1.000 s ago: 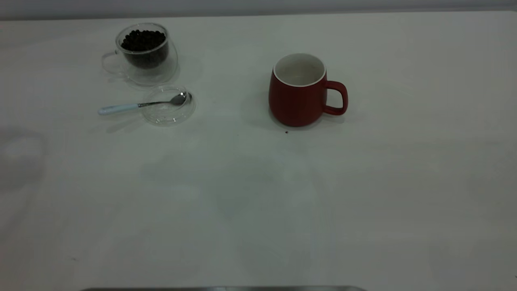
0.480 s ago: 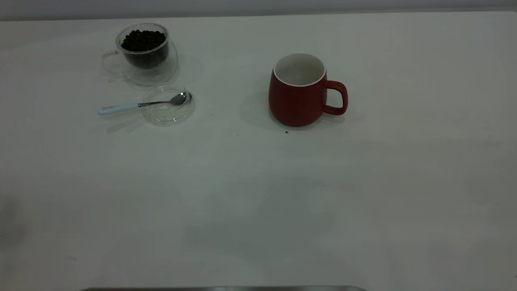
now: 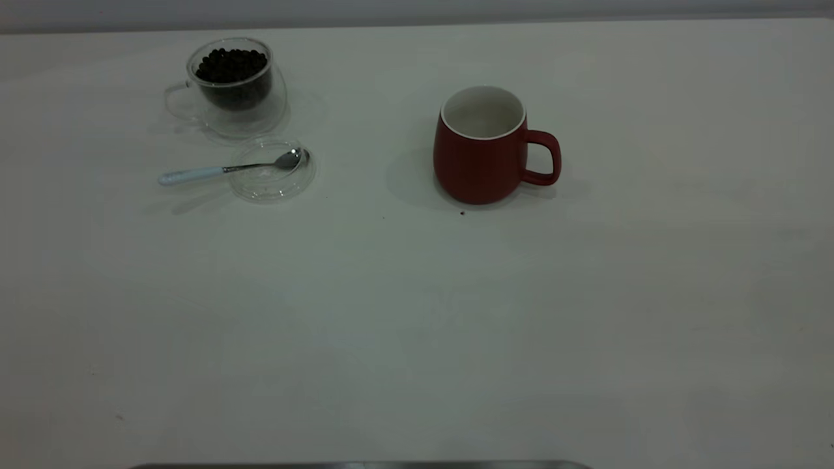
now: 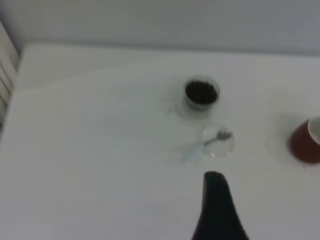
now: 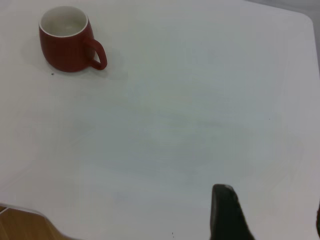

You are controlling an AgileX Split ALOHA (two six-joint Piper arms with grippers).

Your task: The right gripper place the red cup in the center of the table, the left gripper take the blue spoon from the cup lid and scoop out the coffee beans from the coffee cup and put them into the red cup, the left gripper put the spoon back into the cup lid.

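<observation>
The red cup (image 3: 482, 153) stands upright and empty near the middle of the table (image 3: 417, 326), handle to the right; it also shows as the red cup (image 5: 65, 42) and, cut by the frame edge, the red cup (image 4: 306, 145). At the back left stands the coffee cup (image 3: 231, 88), filled with coffee beans (image 3: 231, 64). Just in front lies the cup lid (image 3: 270, 172) with the blue spoon (image 3: 215, 171) resting on it, bowl in the lid, handle out to the left. Neither gripper appears in the exterior view. My left gripper (image 4: 267, 185) and right gripper (image 5: 270, 200) hang open and empty, far from everything.
A small dark speck (image 3: 462, 212) lies on the table just in front of the red cup. The table's rounded far corner (image 5: 300, 20) and near edge (image 5: 30, 212) show in the right wrist view. A grey strip (image 3: 358, 465) runs along the front.
Faint shadows over the near part of the table have faded away. The cups, lid and spoon have not moved.
</observation>
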